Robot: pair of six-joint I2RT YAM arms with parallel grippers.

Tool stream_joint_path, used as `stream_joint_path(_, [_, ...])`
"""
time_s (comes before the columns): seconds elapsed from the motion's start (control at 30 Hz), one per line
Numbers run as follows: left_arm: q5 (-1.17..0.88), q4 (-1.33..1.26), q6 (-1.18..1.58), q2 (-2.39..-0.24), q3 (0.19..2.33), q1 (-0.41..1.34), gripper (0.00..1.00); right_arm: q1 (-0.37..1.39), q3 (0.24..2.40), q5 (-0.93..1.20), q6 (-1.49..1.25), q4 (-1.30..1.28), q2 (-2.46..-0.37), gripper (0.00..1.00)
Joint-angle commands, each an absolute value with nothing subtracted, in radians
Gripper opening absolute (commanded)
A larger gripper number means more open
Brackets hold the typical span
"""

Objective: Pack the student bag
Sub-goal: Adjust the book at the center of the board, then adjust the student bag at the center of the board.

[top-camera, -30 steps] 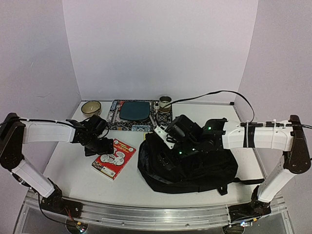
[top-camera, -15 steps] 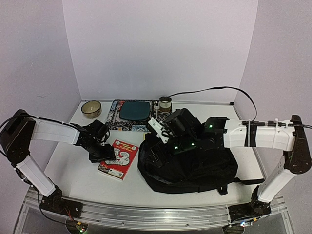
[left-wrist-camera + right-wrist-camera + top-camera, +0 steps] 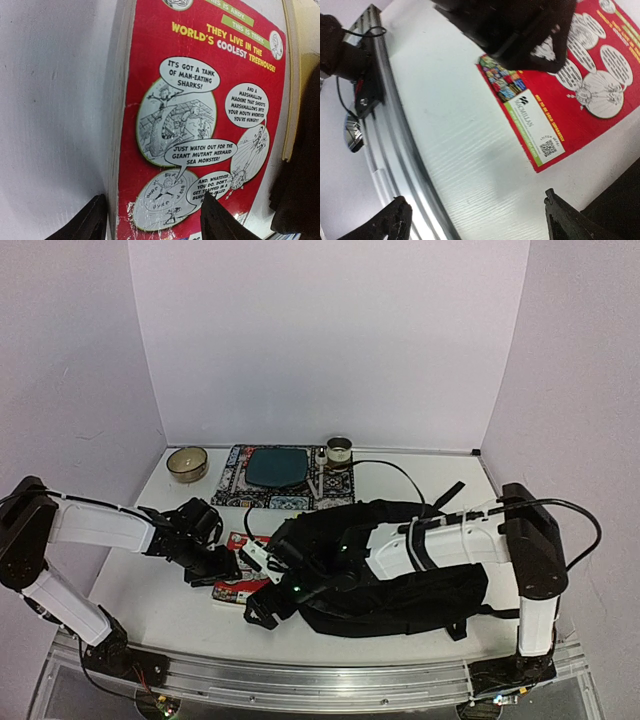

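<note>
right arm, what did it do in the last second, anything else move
The right gripper swung off the student bag, left and toward the near edge, and hangs open beside the book. The left gripper came down onto the book, nudging it slightly toward the bag. Nothing was picked up. Bag, bowl and mat stayed put.

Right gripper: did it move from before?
Yes. The right gripper swung left off the bag and farther from the mat, ending beside the book.
</note>
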State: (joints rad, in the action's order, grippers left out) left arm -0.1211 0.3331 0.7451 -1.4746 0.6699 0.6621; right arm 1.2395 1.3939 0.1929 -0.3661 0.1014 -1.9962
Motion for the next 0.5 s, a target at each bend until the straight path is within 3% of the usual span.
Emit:
stream_joint_path(0.0, [-0.123,0.33,0.782,-1.457,0.66,0.691,0.64,1.196,1.344,0.064,-0.45,0.069,-2.001,0.92])
stream_joint_path(0.47, [-0.076,0.326,0.837,-1.55,0.726,0.847,0.64,1.075,1.002,-0.411,-0.57,-0.186,-1.723,0.93])
